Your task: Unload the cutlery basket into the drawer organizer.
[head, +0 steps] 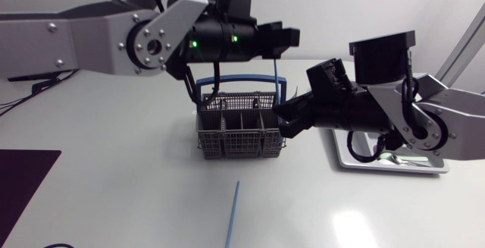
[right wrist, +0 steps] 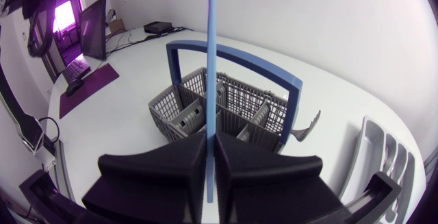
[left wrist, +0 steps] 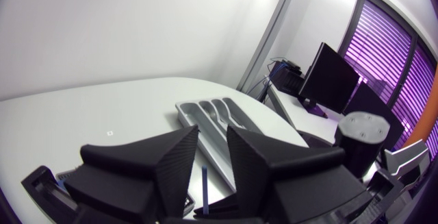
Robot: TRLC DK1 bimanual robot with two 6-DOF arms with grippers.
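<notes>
A grey wire cutlery basket point(head: 239, 133) with a blue handle point(right wrist: 233, 56) stands mid-table. A long thin blue stick point(right wrist: 211, 59) rises upright just beside it, and my right gripper point(right wrist: 211, 140) is shut on its lower part. In the head view the right gripper point(head: 286, 123) is at the basket's right side. My left gripper point(head: 286, 39) hovers above the basket at the stick's point(head: 276, 70) upper end. Its fingers stand apart around the stick point(left wrist: 204, 186), so the left gripper point(left wrist: 212, 138) is open. The grey drawer organizer point(head: 356, 157) lies to the right, under my right arm.
A second blue stick point(head: 233, 214) lies flat on the table in front of the basket. A dark purple mat point(head: 23, 180) covers the front left corner. A small grey piece point(right wrist: 306, 127) sits between the basket and the organizer point(right wrist: 380, 155).
</notes>
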